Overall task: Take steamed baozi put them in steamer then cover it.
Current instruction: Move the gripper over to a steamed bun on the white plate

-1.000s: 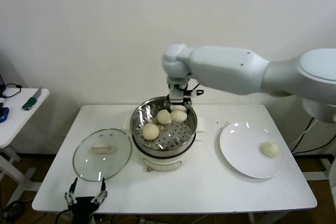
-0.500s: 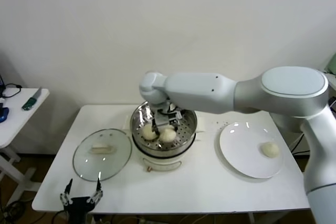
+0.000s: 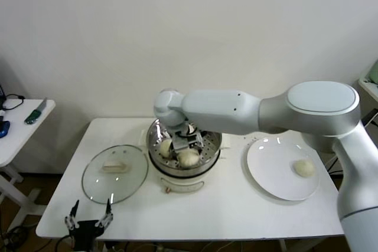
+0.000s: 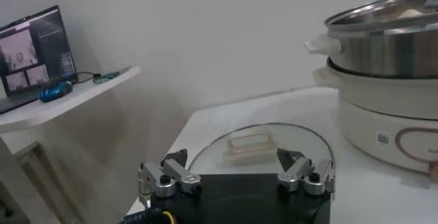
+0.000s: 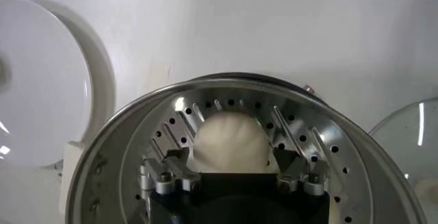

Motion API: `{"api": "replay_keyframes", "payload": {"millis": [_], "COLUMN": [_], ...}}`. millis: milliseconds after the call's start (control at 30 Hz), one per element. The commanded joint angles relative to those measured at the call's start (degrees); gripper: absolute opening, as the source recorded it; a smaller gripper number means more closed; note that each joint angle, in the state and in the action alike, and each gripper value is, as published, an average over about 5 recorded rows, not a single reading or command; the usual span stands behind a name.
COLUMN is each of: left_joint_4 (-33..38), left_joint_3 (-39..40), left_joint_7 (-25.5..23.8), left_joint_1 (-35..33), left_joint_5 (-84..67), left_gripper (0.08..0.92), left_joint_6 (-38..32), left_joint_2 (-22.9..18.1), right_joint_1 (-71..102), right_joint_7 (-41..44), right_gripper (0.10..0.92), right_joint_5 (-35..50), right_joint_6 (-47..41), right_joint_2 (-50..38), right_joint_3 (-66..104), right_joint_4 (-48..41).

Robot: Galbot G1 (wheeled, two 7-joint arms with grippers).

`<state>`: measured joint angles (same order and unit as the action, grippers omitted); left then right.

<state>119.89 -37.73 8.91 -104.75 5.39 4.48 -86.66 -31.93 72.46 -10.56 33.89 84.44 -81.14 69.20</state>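
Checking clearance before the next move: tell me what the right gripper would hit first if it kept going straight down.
Probably the baozi between its open jaws, resting on the steamer floor; the right gripper is directly above it.

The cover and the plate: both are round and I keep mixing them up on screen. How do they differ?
The cover is clear glass with a metal rim; the plate is opaque white. The cover carries a white bar handle; the plate has none. The cover lies to the left of the steamer with nothing on it; the plate lies to its right and holds one baozi. Both are round and rest flat on the table.
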Motion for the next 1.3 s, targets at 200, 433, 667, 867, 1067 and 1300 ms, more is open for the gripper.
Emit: {"api": "replay_keyframes", "payload": {"millis": [200,433,667,867,1067,1300], "left_joint_4": [-0.2,-0.9,-0.6,0.2,1.4,2.0], "left_joint_3": [0.0,0.3,0.3,0.0,-1.5,-2.0], "left_joint_7": [0.2,0.1,0.0,-0.1,-1.0,-1.0], "left_joint_1": [-0.3,-0.7,-0.9,0.3,1.5,1.1], "left_joint_5": [0.0,0.2,0.2,0.1,-0.3,-0.1], "left_gripper": [0.823,0.823,0.823,0.823,0.823,0.823], "left_joint_6": [0.0,-0.7,-0.9,0.1,1.7,2.3], "left_joint_2": [0.5,1.2,1.9,2.1,2.2,2.0], "right_joint_1": [-4.6,-10.8,-13.2,-6.6,7.8,21.3], "right_joint_7": [-0.5,-7.4,-11.5,-10.1,-9.5,-8.8], "right_gripper": [0.823,0.823,0.823,0.823,0.823,0.823], "right_joint_5": [1.6,10.1,24.8,24.0,14.3,3.3], "right_joint_6": [-1.4,-13.7,-35.6,-43.2,-42.5,-38.4], "right_joint_2": [-3.2,-14.3,-29.5,-41.4,-48.5,-50.0], "right_joint_3": [4.3,1.6,-5.9,-3.7,7.9,21.0], "right_joint_4": [-1.6,-1.4,-0.8,0.8,-2.6,-8.5]}}
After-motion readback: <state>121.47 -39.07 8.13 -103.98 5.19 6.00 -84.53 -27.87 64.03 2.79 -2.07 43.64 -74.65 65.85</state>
